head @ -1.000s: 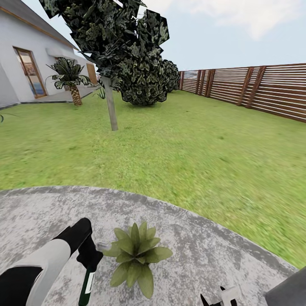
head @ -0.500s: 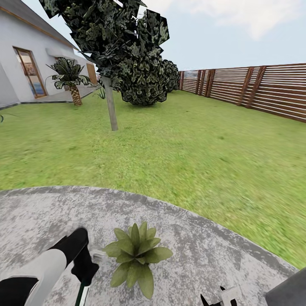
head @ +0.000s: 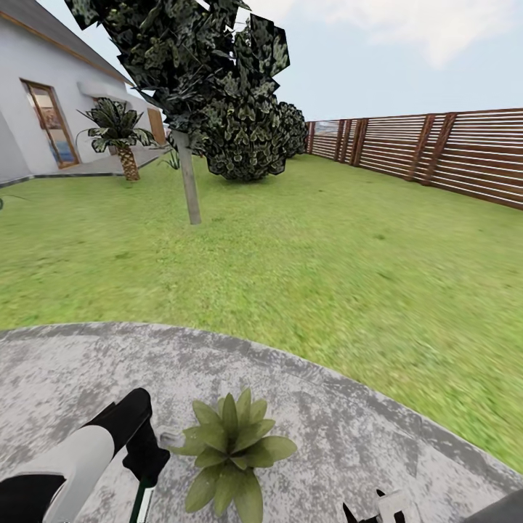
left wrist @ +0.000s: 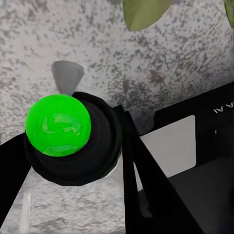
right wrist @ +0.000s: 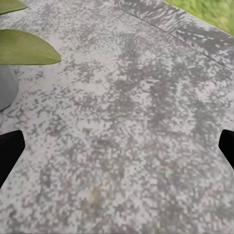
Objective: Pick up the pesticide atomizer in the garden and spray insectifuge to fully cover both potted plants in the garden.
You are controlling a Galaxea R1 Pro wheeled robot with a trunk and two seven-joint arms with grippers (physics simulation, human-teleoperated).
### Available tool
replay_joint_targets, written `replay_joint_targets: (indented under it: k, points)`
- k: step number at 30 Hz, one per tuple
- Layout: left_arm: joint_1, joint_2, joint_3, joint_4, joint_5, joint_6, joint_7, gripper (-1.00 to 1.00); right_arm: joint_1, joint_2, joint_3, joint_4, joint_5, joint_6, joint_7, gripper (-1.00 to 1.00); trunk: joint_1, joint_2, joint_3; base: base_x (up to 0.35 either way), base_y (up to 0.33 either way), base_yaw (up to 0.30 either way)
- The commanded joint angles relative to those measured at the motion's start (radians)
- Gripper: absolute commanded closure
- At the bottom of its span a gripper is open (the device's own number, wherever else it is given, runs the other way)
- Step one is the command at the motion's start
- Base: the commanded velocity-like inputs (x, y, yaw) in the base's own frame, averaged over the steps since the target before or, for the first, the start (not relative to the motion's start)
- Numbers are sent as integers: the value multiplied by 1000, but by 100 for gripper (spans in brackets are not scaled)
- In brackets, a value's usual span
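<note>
A potted plant (head: 231, 454), a low rosette of pointed green leaves, stands on the grey speckled paving (head: 349, 428), near the robot. Just left of it the left hand (head: 145, 456) holds the sprayer (left wrist: 68, 139), a dark round body with a glossy green cap and a small grey nozzle. The right hand (right wrist: 117, 146) is wide open above the paving, right of the plant. Beyond lie the lawn (head: 290, 254), a dark bush (head: 247, 138) and a brown slat fence (head: 436, 149).
</note>
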Motion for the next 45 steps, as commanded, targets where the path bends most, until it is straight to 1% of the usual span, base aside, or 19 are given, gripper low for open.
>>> replay_joint_targets:
  k: [1,7,17,24,28,31,32,34,41,45]
  points:
    - [-1,2,-5,-2,-3,5,-8,100,-1,0,-9,0,2,-3,8,-100,0,0,-1,19,0,0]
    - [15,14,-7,4,-3,1,-4,100,-1,0,-9,0,1,-3,7,-100,0,0,-8,2,0,0]
    - [21,14,-5,3,-3,2,-4,100,-1,0,-9,0,1,-3,7,-100,0,0,-24,9,0,0]
    - [17,15,-3,-3,-3,2,-4,100,-1,0,-9,0,1,-3,7,-100,0,0,-33,198,122,0]
    - [16,14,-5,-36,-4,2,-4,100,-1,0,-9,0,1,-3,7,-100,0,0,-33,50,39,0]
    - [18,20,-5,-43,-4,1,-3,100,-1,0,-9,0,1,-3,7,-100,0,0,-34,7,5,0]
    - [19,30,-5,-44,-3,0,-3,100,-1,0,-9,0,1,-3,7,-100,0,0,-34,-85,1,0]
    - [19,34,-6,-45,-3,0,-2,100,-1,0,-9,0,1,-3,7,-100,0,0,-34,-213,1,0]
    - [19,24,-1,-45,-3,1,-2,100,-1,0,-9,0,1,-3,7,-100,0,0,-34,-307,-48,0]
    - [21,19,0,-39,-1,1,-2,100,-1,0,-9,0,1,-3,8,-100,0,0,-34,-96,-25,0]
